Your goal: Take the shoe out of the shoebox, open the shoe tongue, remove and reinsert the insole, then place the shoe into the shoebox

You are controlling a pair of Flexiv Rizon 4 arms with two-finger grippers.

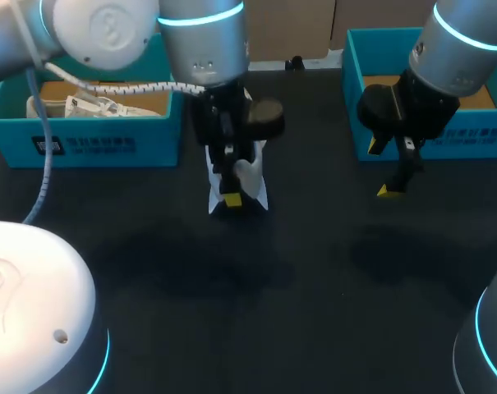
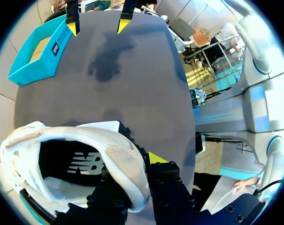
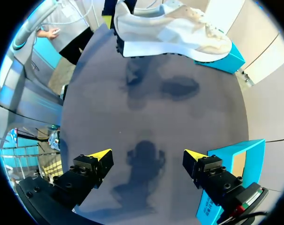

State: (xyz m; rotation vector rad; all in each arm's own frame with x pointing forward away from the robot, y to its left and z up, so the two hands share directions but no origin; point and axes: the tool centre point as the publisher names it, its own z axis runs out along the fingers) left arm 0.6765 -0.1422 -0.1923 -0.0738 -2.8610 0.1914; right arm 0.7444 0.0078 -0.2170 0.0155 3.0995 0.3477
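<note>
The left gripper grips the heel of a white sneaker, its fingers pinching the padded heel collar from both sides. In the left wrist view one yellow fingertip shows outside the collar, and the other finger is hidden on the inner side. This view looks down into the sneaker, where a black insole with a pale logo lies in place. Above the dark table the sneaker hangs near the middle of the far half of the surface, largely covered by the left arm. From the right wrist view the sneaker lies level, sole down, toe towards the left shoebox. Its shadows fall apart from the sole, so it seems to hang clear of the surface. The left shoebox, teal, stands at the far left corner of the surface with a second white shoe inside. A right shoebox, also teal, stands at the far right corner. The right gripper hangs over the surface just in front of that box, fingers spread wide and grasping nothing. In its own view the right gripper shows only bare table between its tips.
</note>
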